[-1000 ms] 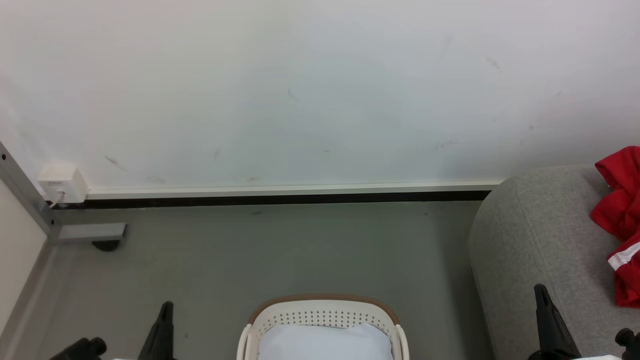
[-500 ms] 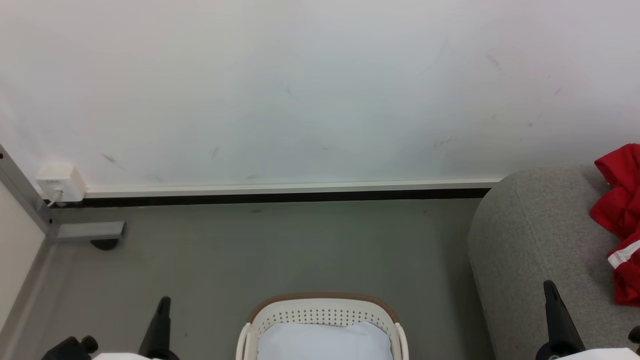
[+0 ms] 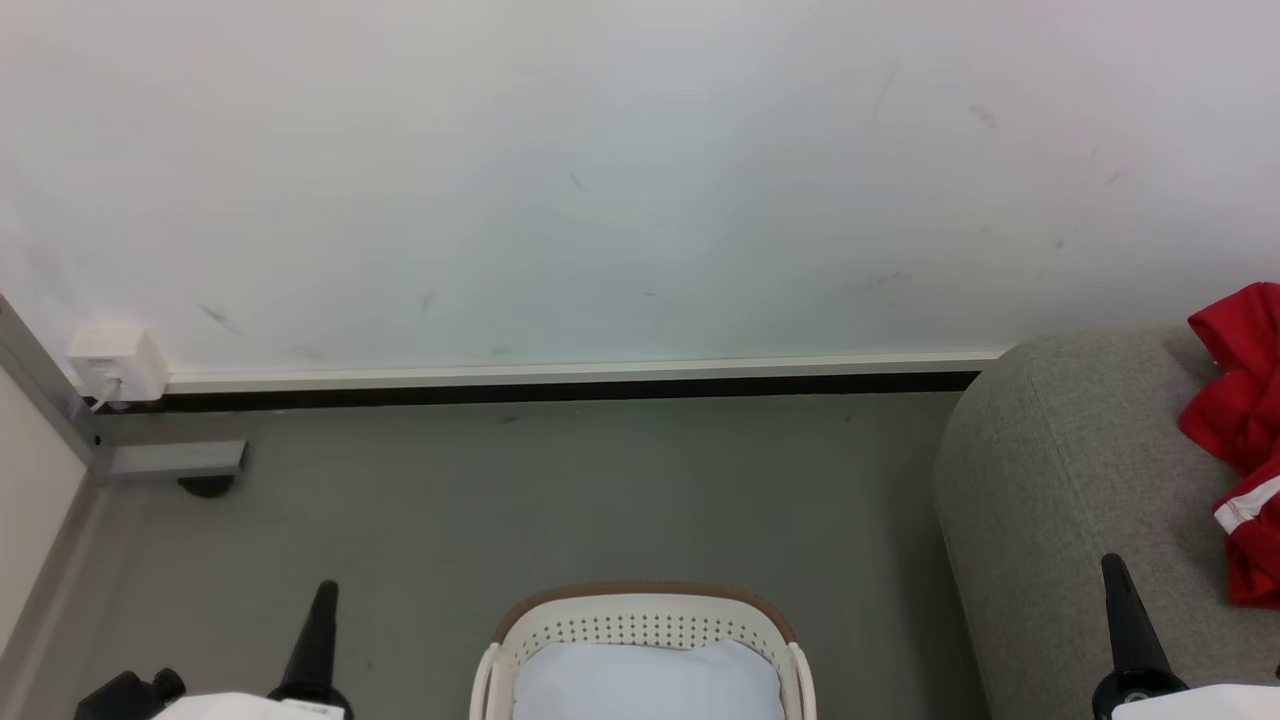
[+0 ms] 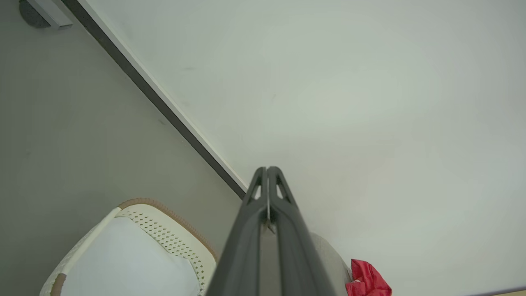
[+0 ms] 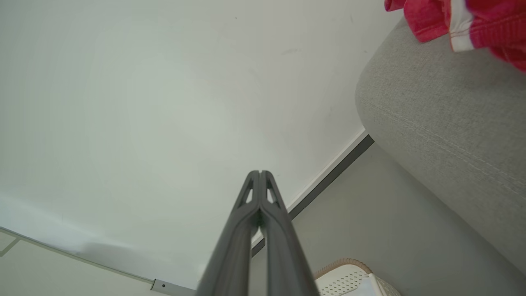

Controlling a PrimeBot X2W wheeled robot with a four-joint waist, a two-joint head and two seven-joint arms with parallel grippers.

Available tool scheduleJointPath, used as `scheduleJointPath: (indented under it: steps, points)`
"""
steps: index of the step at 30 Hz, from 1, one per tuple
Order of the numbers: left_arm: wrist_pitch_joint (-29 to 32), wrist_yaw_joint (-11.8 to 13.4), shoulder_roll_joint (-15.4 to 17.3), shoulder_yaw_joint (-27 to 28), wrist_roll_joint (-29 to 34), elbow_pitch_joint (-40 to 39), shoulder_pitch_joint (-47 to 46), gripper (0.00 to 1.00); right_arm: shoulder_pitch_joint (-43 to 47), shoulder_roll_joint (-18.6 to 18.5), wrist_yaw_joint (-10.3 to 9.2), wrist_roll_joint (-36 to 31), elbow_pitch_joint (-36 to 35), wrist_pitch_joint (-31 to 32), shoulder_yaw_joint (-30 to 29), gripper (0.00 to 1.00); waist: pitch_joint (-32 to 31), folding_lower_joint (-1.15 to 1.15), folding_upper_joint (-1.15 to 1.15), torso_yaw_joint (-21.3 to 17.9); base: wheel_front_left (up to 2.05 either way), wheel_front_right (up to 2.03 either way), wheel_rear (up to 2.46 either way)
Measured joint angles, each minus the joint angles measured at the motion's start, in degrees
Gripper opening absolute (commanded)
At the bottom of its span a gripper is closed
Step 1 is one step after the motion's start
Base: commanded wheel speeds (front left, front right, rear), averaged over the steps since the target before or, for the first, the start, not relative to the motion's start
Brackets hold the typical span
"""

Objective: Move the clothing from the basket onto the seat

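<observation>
Holds left claw [image 4: 268, 169] fully closed, gripping nothing, aimed at wall [image 3: 600, 180]. Holds right claw [image 5: 260, 172] likewise closed and empty, near seat [image 3: 1060, 480]. Finds basket [image 3: 645, 600] upright on floor [image 3: 560, 490], between both claws, touching neither. Shows pale sheet [image 3: 645, 685] lying inside basket. Locates clothing [image 3: 1240, 420] on seat, at far right: red, crumpled, with white stripe. Finds clothing well apart from basket and from both claws. Finds seat right of basket, rounded end toward wall. Notes socket box [image 3: 108, 362] low on wall, far left. Notes skirting [image 3: 570, 378] along wall foot, white over black.
</observation>
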Motion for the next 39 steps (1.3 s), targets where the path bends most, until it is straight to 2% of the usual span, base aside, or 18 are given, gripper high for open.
scheduleJointPath:
  steps: [39]
  points:
    - [5.46,-2.25,-2.76,4.55,-17.63,1.43,-2.82,0.0,-2.36,0.79,0.0,17.34,1.57,5.24,-4.11,0.0,0.91,-0.01,0.0,-0.49,0.0,0.0,0.0]
